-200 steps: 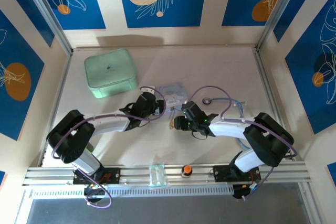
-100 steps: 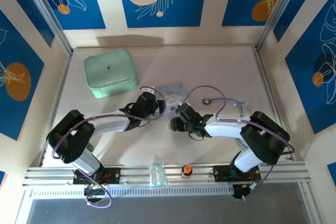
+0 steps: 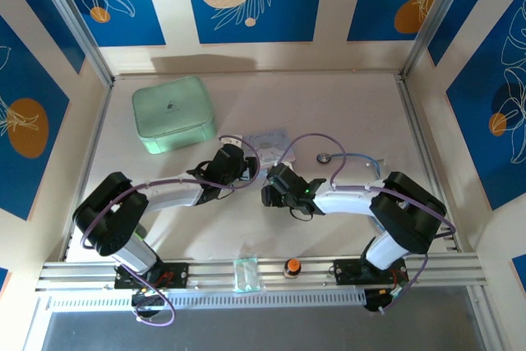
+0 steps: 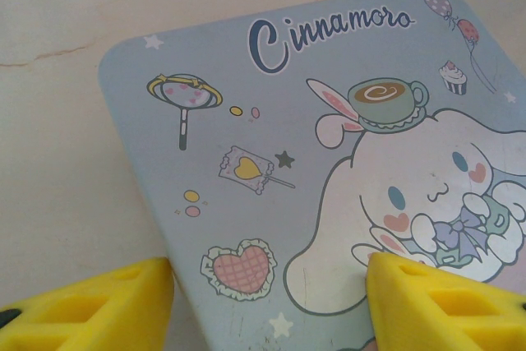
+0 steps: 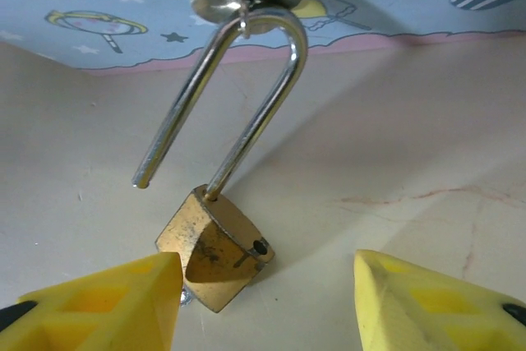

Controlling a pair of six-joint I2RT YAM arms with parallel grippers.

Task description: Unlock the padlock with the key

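Padlock (image 5: 215, 256) lay mid-table (image 3: 329, 104), just near of the pale blue cartoon box (image 4: 288, 121). Its brass body was tilted on the surface, and its silver shackle (image 5: 246, 80) was hooked through a metal fitting at the box's edge, one leg seated in the body and the other hanging free. Right gripper (image 5: 263, 273) had its jaws apart either side of the lock body, touching nothing. Left gripper (image 4: 269, 273) also stood spread, one yellow finger over the box lid and one beside its left edge, nothing held.
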